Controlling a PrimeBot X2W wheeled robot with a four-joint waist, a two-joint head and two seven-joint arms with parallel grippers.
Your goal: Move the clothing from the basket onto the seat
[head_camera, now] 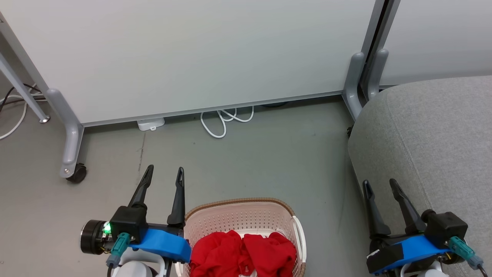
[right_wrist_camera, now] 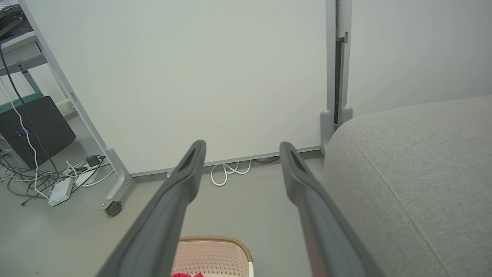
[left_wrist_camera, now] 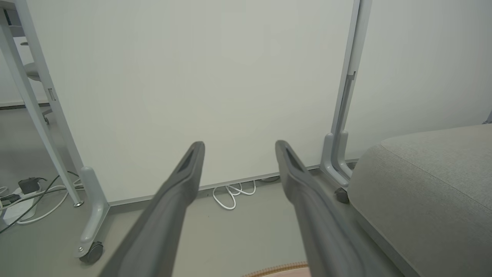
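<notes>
**Item 1, left gripper (head_camera: 165, 167).** 2 long dark fingers, spread wide, empty. It is poised over the grey floor (head_camera: 269, 154), fingertips pointing toward the white partition (head_camera: 192, 57).

**Item 2, right gripper (head_camera: 379, 181).** 2 long dark fingers, spread wide, empty. It sits at the left edge of the seat, fingertips also toward the partition.

**Item 3, the basket (head_camera: 238, 201).** Cream perforated plastic with a brown woven-look rim. It stands on the floor just right of the left gripper, its rim close beside the base of that gripper's right finger. It is well left of the right gripper. In the right wrist view its rim shows low between the 2 fingers.

**Item 4, the clothing (head_camera: 242, 254).** 2 bright red crumpled heaps lie side by side inside the basket. They are right of the left gripper's wrist and behind its fingertips.

**Item 5, the seat (head_camera: 430, 134).** Grey woven upholstery with a rounded corner. It lies under and to the right of the right gripper, and far right of the left gripper.

**Item 6, white cable (head_camera: 225, 119).** Looped at the partition's foot, ahead of both grippers.

**Item 7, caster (head_camera: 77, 173).** On a grey partition leg, left of the left gripper's fingertips.
</notes>
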